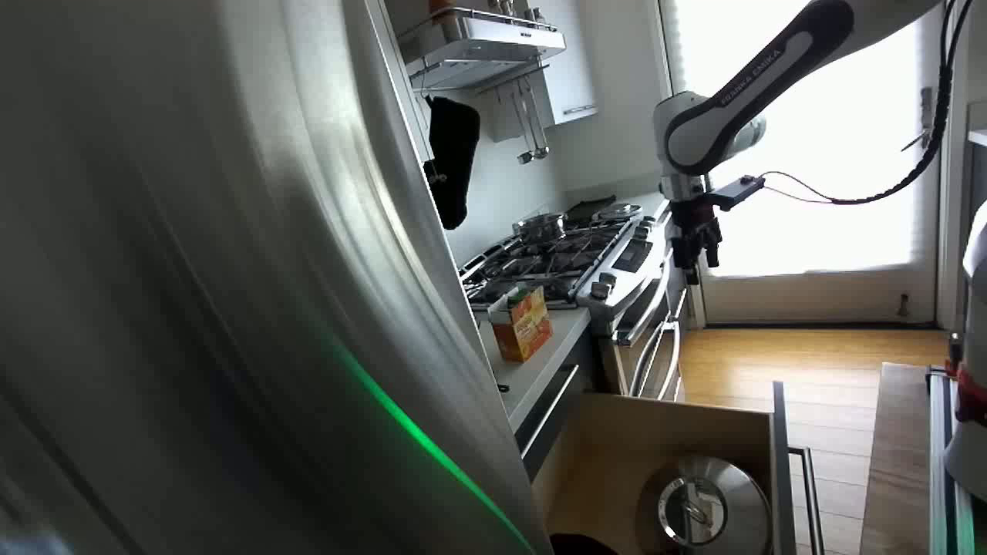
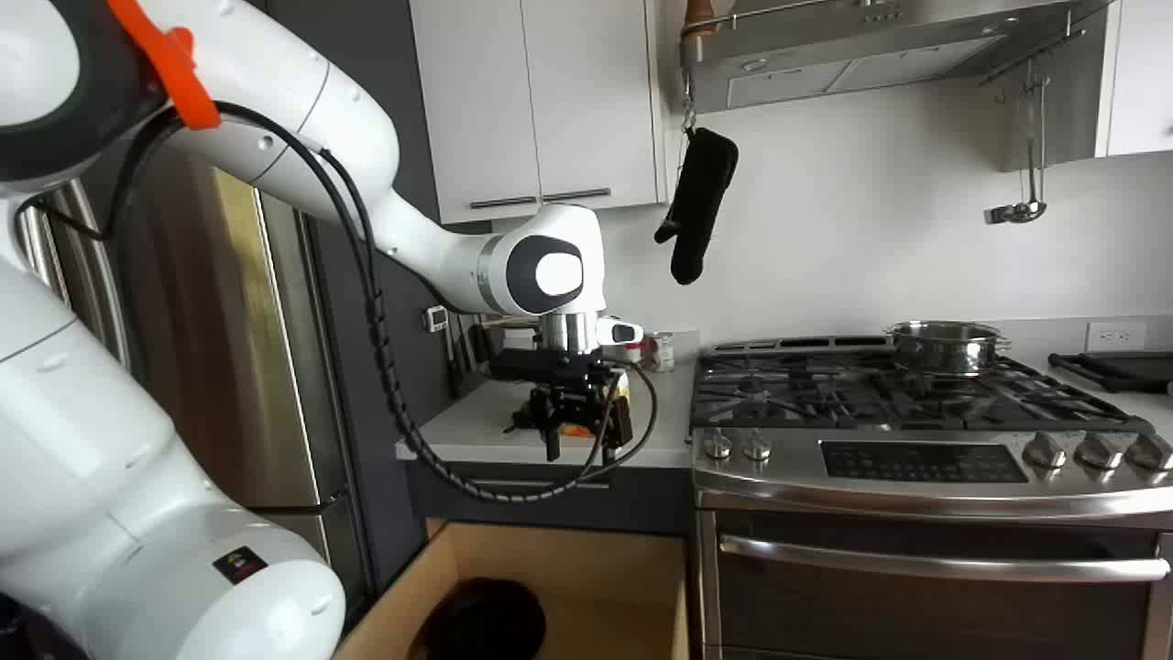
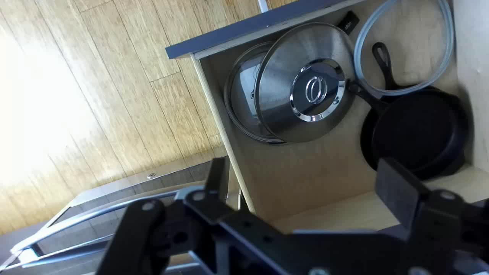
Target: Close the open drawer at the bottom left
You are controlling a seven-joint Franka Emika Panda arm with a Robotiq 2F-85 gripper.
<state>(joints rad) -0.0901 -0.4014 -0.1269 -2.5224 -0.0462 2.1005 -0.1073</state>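
The drawer stands pulled out below the counter. Its light wood inside shows in both exterior views [image 1: 694, 420] [image 2: 568, 555] and in the wrist view [image 3: 290, 164]. Its grey front [image 1: 782, 462] bears a long bar handle [image 1: 810, 493]. It holds a round steel lid [image 3: 279, 95], a clear glass-like lid [image 3: 405, 89] and black pans [image 3: 416, 130]. My gripper [image 3: 305, 179] is open and empty, pointing down above the drawer. It also shows in both exterior views [image 1: 696, 266] [image 2: 581, 449], well above the drawer and touching nothing. In an exterior view, the drawer's front is out of frame.
The stove [image 2: 916, 458] with its oven handle [image 2: 944, 559] stands beside the drawer. An orange carton [image 1: 524, 327] sits on the counter [image 1: 555, 354] above it. A steel fridge [image 1: 270, 308] flanks the other side. A shallower drawer front [image 1: 549, 412] lies above the drawer.
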